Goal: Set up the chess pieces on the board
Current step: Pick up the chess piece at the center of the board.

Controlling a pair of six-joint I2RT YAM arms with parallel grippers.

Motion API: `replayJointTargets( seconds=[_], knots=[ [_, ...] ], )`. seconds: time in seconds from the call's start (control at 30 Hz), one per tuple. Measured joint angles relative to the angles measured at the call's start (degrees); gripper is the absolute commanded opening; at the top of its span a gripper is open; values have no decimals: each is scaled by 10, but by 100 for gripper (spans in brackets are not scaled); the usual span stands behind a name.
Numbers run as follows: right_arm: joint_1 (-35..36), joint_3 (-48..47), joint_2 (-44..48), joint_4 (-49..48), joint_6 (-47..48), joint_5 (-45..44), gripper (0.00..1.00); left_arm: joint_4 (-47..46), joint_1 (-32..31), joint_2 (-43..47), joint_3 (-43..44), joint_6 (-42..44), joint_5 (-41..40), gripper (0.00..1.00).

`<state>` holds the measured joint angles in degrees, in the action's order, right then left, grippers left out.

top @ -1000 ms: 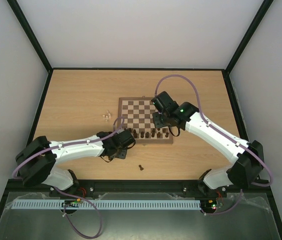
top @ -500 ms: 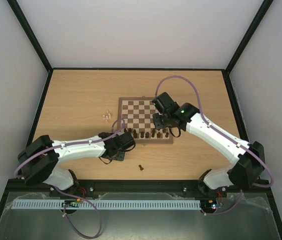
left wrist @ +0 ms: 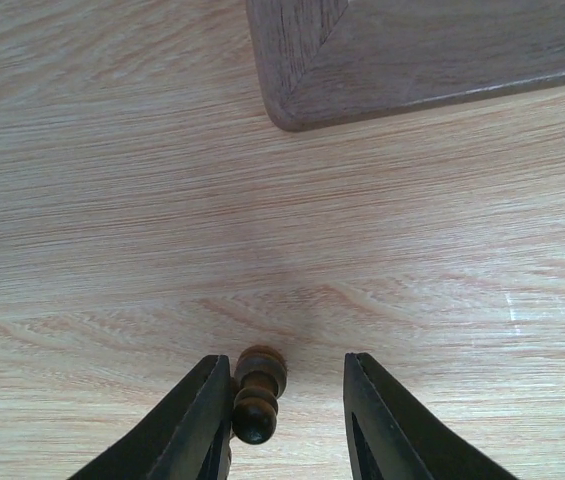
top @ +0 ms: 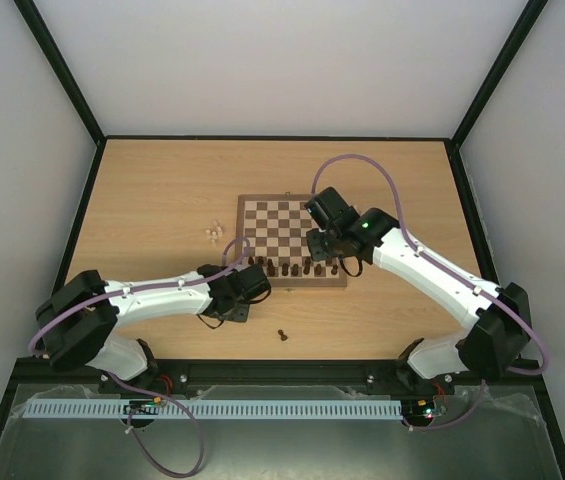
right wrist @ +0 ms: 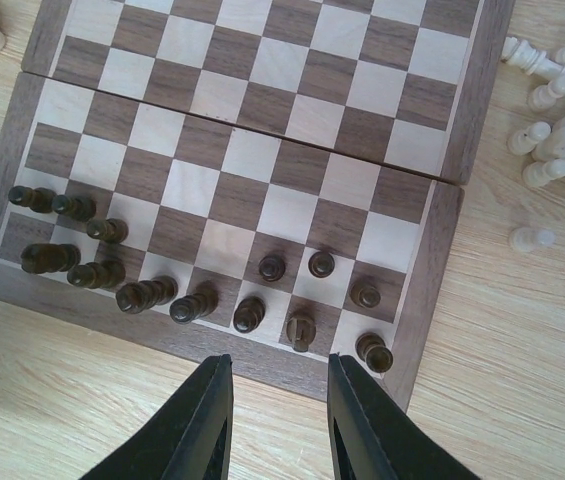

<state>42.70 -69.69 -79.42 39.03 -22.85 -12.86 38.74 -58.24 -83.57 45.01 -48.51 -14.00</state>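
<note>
L tool: open, nothing clamped
dk piece: sat inside jaws, against left one
R tool: open, empty

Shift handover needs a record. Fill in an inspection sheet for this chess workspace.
Surface: light wood tabletop, no spills seen.
Job's things: square brown-and-cream checkered wooden board is mid-table. Small dark brown wooden pieces fill its near rows, and the far rows are bare. Small pale beige wooden pieces lie off the board on both sides. A lone dark brown piece sits on the table near the bases.
Clutter: nothing seen.
Grippers: left gripper jaws open around a dark brown pawn-shaped piece by the board corner. Right gripper jaws open and empty, above the board's near frame.
Cables: purple cables loop off both arms.
Surroundings: white walls in a black frame.
</note>
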Motion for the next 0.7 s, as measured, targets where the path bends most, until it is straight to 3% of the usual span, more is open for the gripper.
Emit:
replayJointTargets(
  seconds=[0.53, 0.7],
  knots=[
    [0, 9, 7, -3, 4, 0, 27, 9, 0, -6, -9, -9, -2, 24],
    [0, 12, 7, -3, 4, 0, 27, 10, 0, -7, -9, -10, -2, 11]
  ],
)
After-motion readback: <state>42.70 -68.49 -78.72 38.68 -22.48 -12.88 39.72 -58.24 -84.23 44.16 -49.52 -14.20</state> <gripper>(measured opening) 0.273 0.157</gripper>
